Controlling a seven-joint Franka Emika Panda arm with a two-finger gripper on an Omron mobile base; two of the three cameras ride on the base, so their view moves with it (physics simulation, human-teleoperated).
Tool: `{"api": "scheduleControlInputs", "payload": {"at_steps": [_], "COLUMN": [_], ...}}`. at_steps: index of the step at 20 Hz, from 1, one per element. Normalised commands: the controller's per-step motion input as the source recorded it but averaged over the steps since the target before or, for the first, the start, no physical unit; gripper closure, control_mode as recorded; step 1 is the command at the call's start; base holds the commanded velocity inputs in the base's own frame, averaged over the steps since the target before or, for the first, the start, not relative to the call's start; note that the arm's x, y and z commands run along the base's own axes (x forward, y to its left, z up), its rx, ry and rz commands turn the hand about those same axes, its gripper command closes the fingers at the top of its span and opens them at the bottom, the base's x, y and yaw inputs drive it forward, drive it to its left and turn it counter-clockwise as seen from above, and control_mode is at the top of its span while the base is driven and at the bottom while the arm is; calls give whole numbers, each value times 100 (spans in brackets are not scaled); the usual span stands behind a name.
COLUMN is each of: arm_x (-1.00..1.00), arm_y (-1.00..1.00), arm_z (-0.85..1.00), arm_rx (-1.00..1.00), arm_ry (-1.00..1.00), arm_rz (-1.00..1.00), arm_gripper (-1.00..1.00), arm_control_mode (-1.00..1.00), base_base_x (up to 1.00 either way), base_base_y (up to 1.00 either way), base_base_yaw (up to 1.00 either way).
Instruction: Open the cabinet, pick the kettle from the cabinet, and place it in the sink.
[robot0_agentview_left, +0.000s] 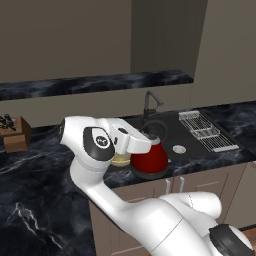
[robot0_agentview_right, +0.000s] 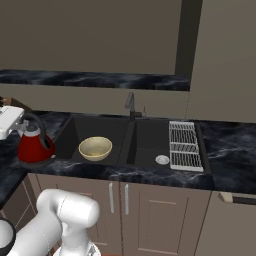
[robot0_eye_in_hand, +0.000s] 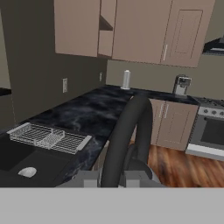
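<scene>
Left base view: the pincer (robot0_agentview_left: 142, 141) is clenched on the black loop handle of the red kettle (robot0_agentview_left: 150, 159), which hangs at the near left edge of the sink (robot0_agentview_left: 190, 136).

Right base view: the kettle (robot0_agentview_right: 34, 147) is over the counter (robot0_agentview_right: 10, 165) just left of the sink (robot0_agentview_right: 145, 140), so the basin lies rightward.

Hand view: the handle (robot0_eye_in_hand: 127, 140) rises between the fingertips, with the sink (robot0_eye_in_hand: 17, 162) at lower left.

— What room is this?
— A home kitchen: dark marble counter (robot0_agentview_right: 225, 150), sink (robot0_agentview_right: 100, 131) with faucet (robot0_agentview_right: 131, 106), wire rack (robot0_agentview_right: 184, 146), beige cabinets (robot0_eye_in_hand: 131, 26), an oven (robot0_eye_in_hand: 212, 131), wood floor (robot0_eye_in_hand: 183, 168).
</scene>
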Motion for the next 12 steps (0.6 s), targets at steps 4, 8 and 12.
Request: {"api": "scheduleControlInputs", "payload": {"at_steps": [4,8,12], "arm_x": [0,0,0], "arm_y": [0,0,0], "arm_z": [0,0,0], "arm_rx": [0,0,0], "arm_ry": [0,0,0], "arm_rz": [0,0,0], "arm_gripper": [100,100,100], "arm_control_mode": [-100,-100,-100], "base_base_x": [0,0,0], "base_base_y": [0,0,0], "base_base_yaw": [0,0,0]}}
